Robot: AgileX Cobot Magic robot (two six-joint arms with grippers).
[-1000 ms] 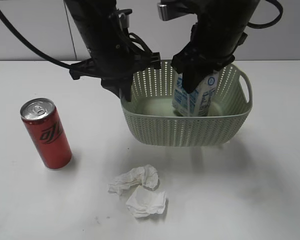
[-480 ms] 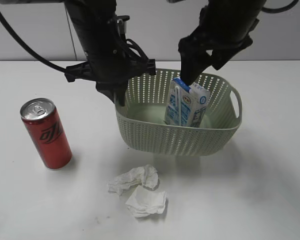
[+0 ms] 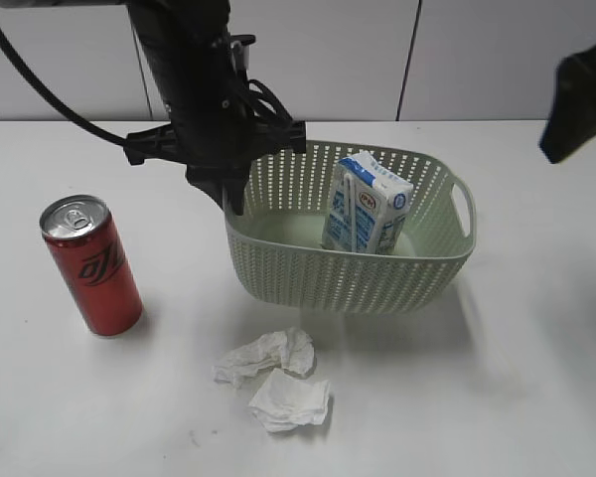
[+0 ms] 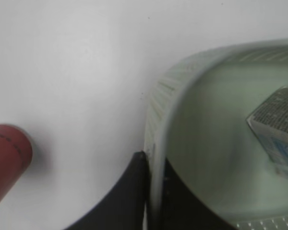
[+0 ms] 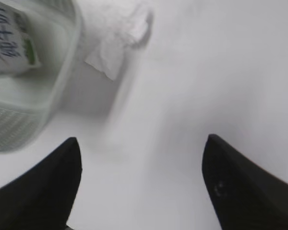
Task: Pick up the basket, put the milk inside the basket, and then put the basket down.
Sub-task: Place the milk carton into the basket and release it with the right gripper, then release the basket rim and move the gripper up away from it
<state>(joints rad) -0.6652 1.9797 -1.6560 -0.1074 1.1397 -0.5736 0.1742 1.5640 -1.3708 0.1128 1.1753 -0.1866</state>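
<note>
The milk (image 3: 366,204) is standing inside the basket (image 3: 348,268). The basket's left rim is pinched by the left gripper (image 3: 234,189). The right gripper (image 5: 141,167) is spread wide and empty, off to the basket's right. If the basket is dropped hard, the milk could be tipped.
</note>
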